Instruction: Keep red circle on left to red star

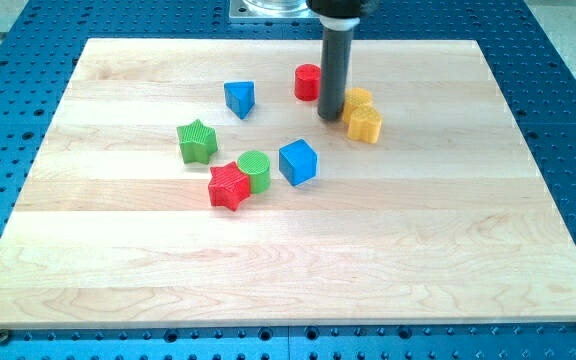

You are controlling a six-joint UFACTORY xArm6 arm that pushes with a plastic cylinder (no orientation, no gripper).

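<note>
my tip no claw, touching nothing I can tell | red circle behind rod, partly hidden, near board's top | red star mid-board | wide bare wood below

A straight rod, dark grey and round like a smooth cylinder, hangs from a wider black collar cut off by the view's top; my tip ends blunt and flat, with no cables or markings visible

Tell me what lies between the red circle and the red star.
In the camera view, bare board runs from the red circle toward the red star; the green cylinder touches the star's upper right, at the line's lower end.
</note>
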